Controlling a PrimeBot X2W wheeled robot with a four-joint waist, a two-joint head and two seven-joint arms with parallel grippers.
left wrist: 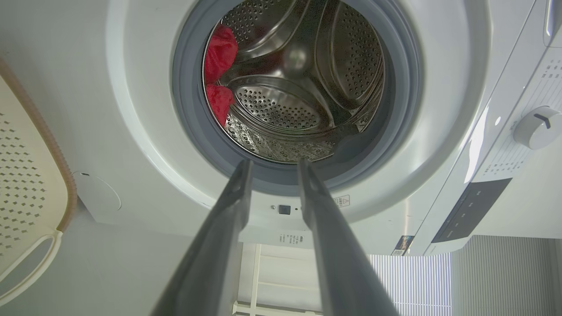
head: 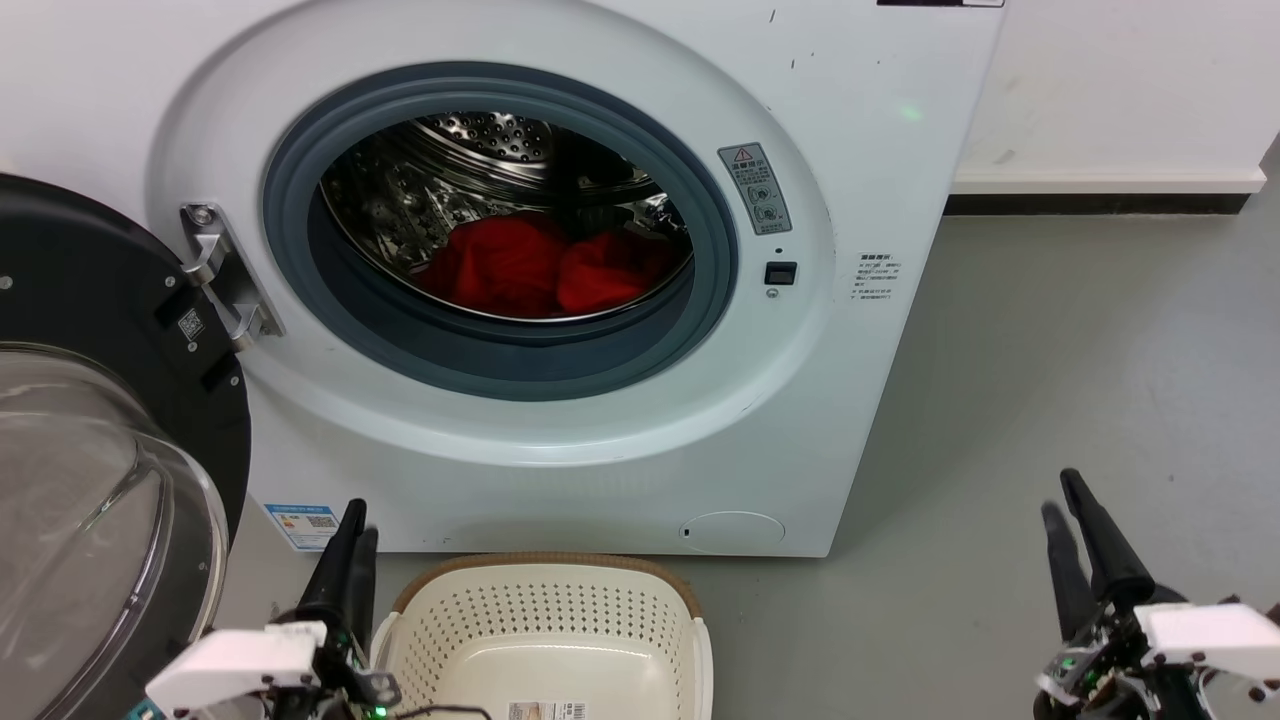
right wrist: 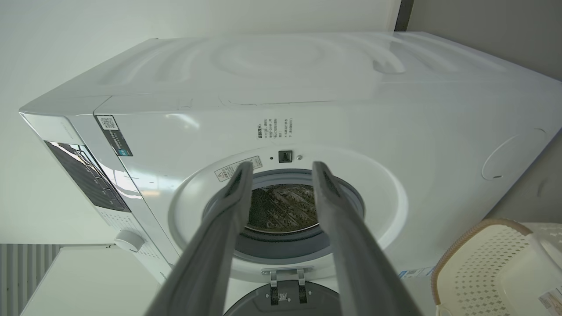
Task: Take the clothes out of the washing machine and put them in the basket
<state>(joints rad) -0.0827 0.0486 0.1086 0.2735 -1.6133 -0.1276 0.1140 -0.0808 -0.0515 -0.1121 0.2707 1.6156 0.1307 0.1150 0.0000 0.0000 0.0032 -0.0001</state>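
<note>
The left gripper (head: 360, 520) stands low at the left, near the left rim of the basket (head: 545, 562), its two long dark fingers slightly parted with nothing between them. The right gripper (head: 1058, 492) stands low at the far right over grey floor (head: 1050, 350), likewise parted and holding nothing; each wrist view shows a plain gap between the fingers.

The washing machine (head: 880, 150) has its black-framed glass door (head: 100, 450) swung wide to the left on its hinge (head: 225, 280). Inside the perforated steel drum (head: 480, 135) the clothes (head: 540, 265) lie as two bright red heaps, side by side and touching, at the bottom just behind the grey seal (head: 500, 365). The basket sits on the floor just before the machine's foot, below the porthole; its pale bottom carries a barcode label (head: 545, 710).

The clothes lie well above and beyond both grippers, nearer the left one. The porthole stands open across its whole width; the door's curved glass hangs close on the left gripper's outer side; floor spreads to the right of the machine as far as the wall (head: 1120, 80).
</note>
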